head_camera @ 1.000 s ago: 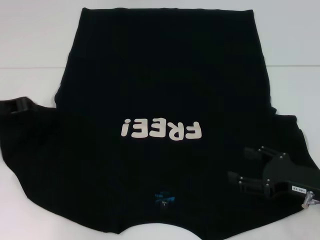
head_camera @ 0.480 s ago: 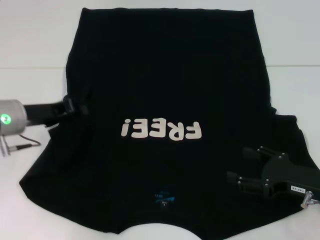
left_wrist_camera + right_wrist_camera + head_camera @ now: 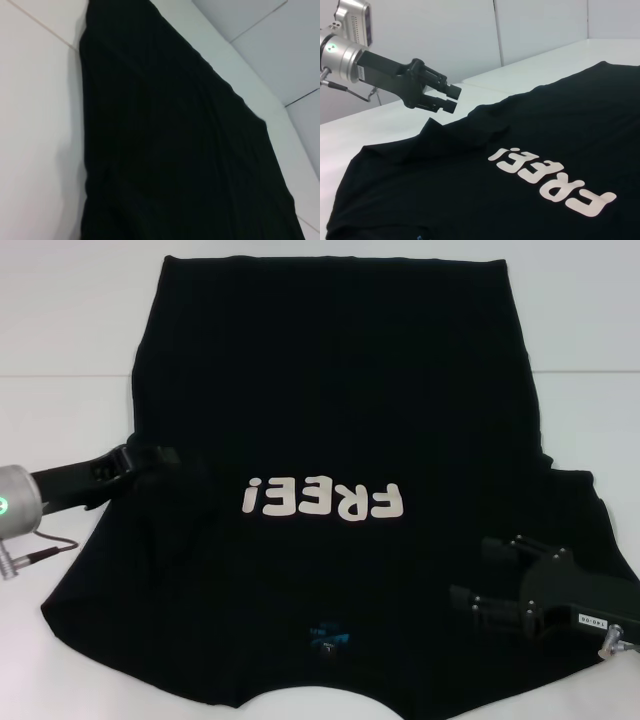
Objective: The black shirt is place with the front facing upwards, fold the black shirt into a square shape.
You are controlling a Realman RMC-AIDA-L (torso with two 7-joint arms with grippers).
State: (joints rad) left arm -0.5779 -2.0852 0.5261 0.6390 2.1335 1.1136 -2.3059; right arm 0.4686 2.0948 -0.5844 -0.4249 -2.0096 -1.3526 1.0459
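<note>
The left gripper [image 3: 451, 98], fingers nearly together and empty, hovers above the shirt's [image 3: 330, 410] left edge. The right gripper [image 3: 482, 575], fingers apart, rests over its right sleeve. The shirt's collar is cut off at the frame's bottom edge.

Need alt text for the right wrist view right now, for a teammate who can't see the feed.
The black shirt lies face up on the white table, its white FREE! lettering in view. The left end effector hovers just above the shirt's left edge, fingers close together, holding nothing.
</note>
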